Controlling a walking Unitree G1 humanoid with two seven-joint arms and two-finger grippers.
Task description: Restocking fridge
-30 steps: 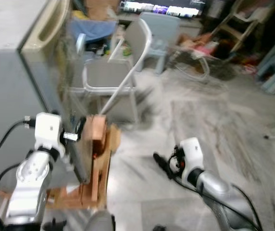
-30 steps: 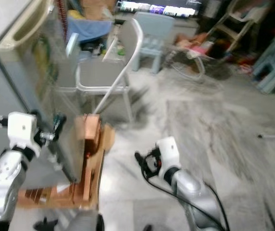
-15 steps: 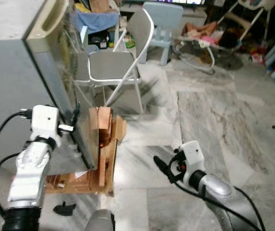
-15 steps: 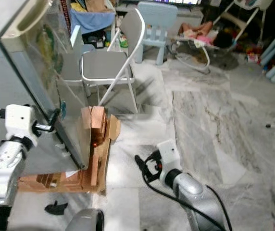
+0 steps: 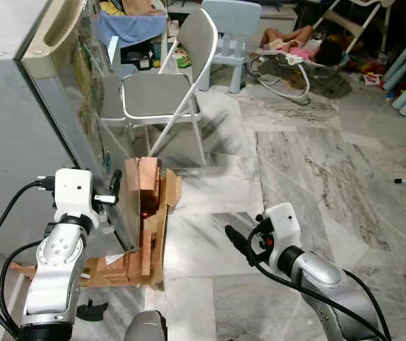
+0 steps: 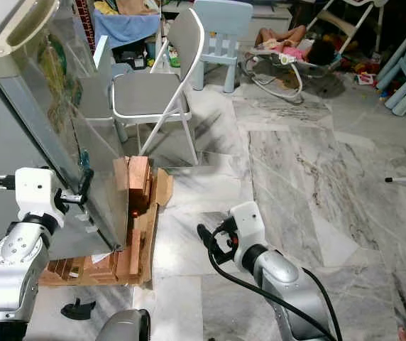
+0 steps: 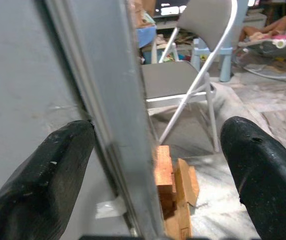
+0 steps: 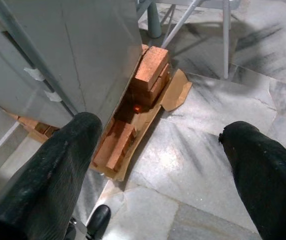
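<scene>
My left claw (image 7: 148, 165) is spread wide, its two fingers straddling the front edge of the grey fridge (image 5: 18, 135) door, gripping nothing. Just beyond it, stacked red bricks (image 5: 145, 206) on cardboard prop the fridge's corner. My right claw (image 5: 237, 245) hangs wide open and empty over the marble floor (image 5: 295, 163), well apart from the fridge. Farther ahead stands a grey folding chair (image 5: 164, 89).

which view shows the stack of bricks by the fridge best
The right wrist view: the bricks lie unobstructed on cardboard beside the fridge. Both eye views show them small and edge-on; the left wrist view catches just their top behind the door edge.
</scene>
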